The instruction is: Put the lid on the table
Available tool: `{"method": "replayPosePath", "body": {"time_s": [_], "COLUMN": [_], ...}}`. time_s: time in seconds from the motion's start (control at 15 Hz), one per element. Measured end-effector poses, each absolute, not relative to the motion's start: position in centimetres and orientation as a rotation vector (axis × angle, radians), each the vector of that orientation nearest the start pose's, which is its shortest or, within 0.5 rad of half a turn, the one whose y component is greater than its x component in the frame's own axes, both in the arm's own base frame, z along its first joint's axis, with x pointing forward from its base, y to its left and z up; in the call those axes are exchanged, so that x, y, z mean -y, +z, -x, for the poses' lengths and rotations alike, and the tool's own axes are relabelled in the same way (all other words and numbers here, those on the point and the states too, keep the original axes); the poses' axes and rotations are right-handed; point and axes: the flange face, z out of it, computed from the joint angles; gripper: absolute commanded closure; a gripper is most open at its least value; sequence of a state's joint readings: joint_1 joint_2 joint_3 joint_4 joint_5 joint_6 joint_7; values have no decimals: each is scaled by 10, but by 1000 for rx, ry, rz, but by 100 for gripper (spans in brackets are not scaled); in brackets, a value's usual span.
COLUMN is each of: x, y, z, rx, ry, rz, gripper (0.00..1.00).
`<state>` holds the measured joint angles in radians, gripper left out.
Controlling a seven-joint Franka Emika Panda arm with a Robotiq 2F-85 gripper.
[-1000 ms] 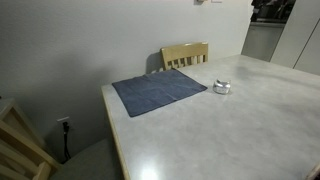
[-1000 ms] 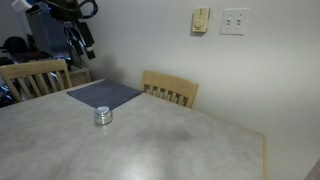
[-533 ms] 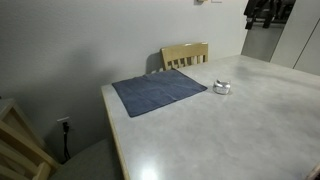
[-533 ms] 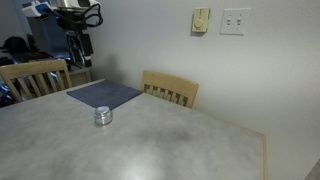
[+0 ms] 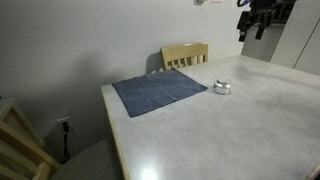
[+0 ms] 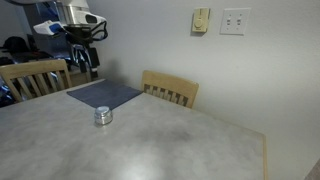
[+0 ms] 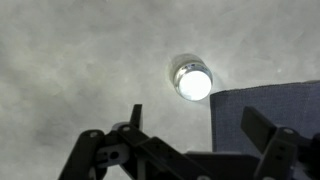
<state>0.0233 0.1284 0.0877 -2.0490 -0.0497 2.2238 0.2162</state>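
A small jar stands on the pale table (image 5: 230, 130) just beside the dark blue cloth (image 5: 158, 92), and the silvery lid (image 5: 221, 85) sits on top of it. The lid also shows in an exterior view (image 6: 103, 112) and as a bright round disc in the wrist view (image 7: 193, 81). My gripper (image 5: 250, 32) hangs high in the air over the table, well apart from the lid. It is open and empty, with both fingers spread in the wrist view (image 7: 198, 125). An exterior view (image 6: 84, 68) shows it above the cloth's far side.
Wooden chairs stand at the table's far side (image 5: 185, 55), (image 6: 170, 90), at one end (image 6: 35, 78) and near the front corner (image 5: 15, 150). The cloth (image 6: 103, 94) lies near the table edge. A wall runs close behind the table.
The arm has come further into both exterior views, moving down and toward the table. The jar, lid and cloth have not moved.
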Motion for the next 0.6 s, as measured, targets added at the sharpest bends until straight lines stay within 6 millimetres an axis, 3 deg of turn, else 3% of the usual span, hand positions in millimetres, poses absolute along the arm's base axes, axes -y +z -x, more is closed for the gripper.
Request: {"method": "replayPosePath", "body": {"time_s": [0.27, 0.6], "x": [-63, -64], "y": [342, 341], "z": [-584, -585], "rx": [13, 28], "ry": [-73, -76], "rz": [3170, 3170], "gripper": [0, 0]}}
